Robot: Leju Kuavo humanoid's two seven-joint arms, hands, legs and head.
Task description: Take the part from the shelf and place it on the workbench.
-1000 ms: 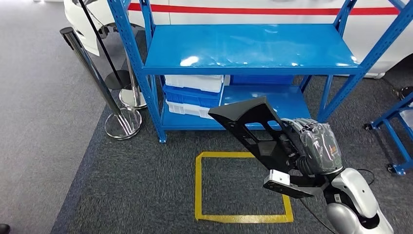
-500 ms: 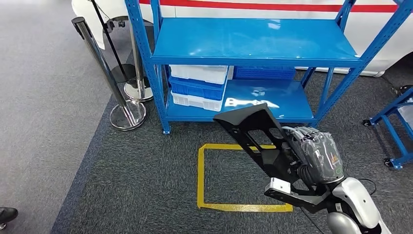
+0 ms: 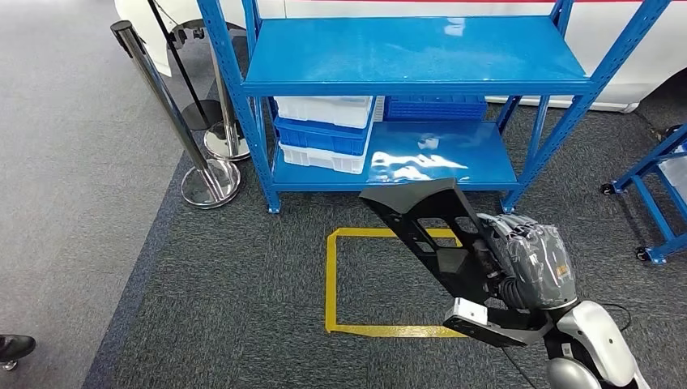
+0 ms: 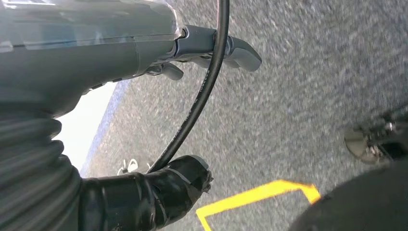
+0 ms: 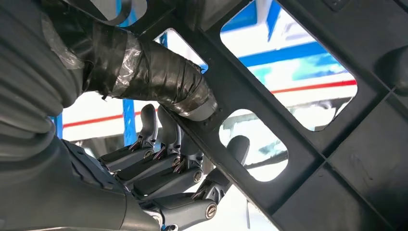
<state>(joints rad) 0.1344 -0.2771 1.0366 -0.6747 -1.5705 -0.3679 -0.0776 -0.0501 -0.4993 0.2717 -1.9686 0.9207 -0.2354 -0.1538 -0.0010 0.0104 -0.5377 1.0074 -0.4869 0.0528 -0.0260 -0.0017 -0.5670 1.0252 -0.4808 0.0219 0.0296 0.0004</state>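
One part (image 3: 433,235), a black slotted plastic frame, is off the shelf (image 3: 417,77) and held in my right hand (image 3: 531,267) above the carpet and a yellow tape square (image 3: 332,284). My right fingers (image 5: 159,163) reach behind its edge with the thumb clamped on a rib, probably so the long, front-heavy frame cannot swing while carried. My left hand (image 4: 159,48) hangs over the floor, holding nothing; its finger spread I cannot tell. No workbench is reached yet.
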